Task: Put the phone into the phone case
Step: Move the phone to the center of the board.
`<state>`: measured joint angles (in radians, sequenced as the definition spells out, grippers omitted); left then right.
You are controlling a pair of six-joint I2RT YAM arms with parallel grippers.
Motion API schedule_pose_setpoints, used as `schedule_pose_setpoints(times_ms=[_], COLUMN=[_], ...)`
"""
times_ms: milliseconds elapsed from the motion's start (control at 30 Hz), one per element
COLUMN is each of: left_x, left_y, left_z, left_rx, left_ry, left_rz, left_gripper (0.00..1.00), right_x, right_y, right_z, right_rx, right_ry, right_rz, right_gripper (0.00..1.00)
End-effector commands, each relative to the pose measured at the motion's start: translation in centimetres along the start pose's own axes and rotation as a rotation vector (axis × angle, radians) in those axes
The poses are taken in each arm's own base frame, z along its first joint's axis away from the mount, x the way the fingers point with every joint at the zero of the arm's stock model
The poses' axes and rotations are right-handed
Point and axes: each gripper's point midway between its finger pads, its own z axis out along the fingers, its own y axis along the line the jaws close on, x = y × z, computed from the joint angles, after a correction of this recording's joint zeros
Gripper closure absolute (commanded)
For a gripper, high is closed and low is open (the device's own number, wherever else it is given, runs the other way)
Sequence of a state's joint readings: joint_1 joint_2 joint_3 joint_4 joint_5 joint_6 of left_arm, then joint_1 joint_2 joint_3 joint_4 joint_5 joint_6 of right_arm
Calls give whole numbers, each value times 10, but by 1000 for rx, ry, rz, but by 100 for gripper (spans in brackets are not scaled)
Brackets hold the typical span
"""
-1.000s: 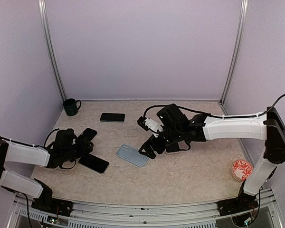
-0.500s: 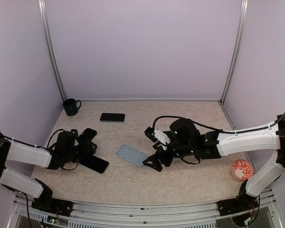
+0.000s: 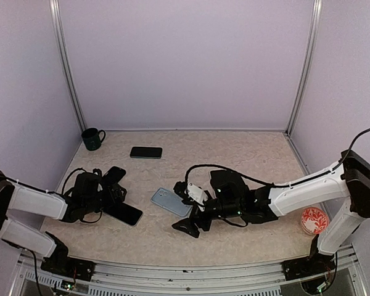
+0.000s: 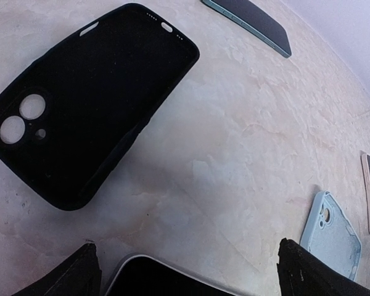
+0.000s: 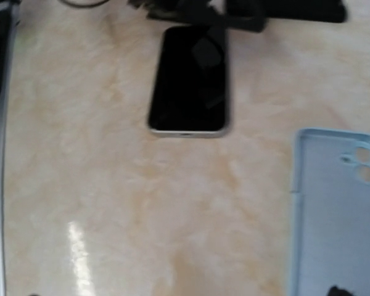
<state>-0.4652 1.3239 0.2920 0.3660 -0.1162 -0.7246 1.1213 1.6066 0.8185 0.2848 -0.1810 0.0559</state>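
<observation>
left wrist: black case (image 4: 86,105) camera holes | both grippers spread, holding nothing

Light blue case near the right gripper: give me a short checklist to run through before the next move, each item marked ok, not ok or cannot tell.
1. Light blue case lies flat on the table, free of any grip: ok.
2. Right gripper open and empty: ok.
3. Left gripper open, holding nothing: ok.
4. Phone beside the left gripper, screen up, reachable: ok.
5. Phone already in a case: not ok.
6. Which case fits this phone, light blue or black case: cannot tell.
</observation>
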Motion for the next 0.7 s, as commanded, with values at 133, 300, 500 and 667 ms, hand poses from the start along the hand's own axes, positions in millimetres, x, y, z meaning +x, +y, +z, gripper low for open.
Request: schedule_pose_setpoints(times_ms=[133, 300, 500, 667], left_x=[-23, -24, -7, -1], left_y=[6, 5, 12, 1], left_z=[-18, -14, 0, 4], left_rx=[-26, -25, -50, 5], left_ry=[-107, -85, -19, 7], left_rz=[-12, -4, 9, 18], left_gripper=[2, 2, 2, 3], right_x=[-6, -4, -4, 2], right_y=[18, 18, 19, 17], right_z=[24, 40, 47, 50], right_rx=[4, 26, 24, 33], right_ry=[-91, -96, -106, -99], right_rz=[-127, -142, -138, -146], right_gripper=[1, 1, 0, 0])
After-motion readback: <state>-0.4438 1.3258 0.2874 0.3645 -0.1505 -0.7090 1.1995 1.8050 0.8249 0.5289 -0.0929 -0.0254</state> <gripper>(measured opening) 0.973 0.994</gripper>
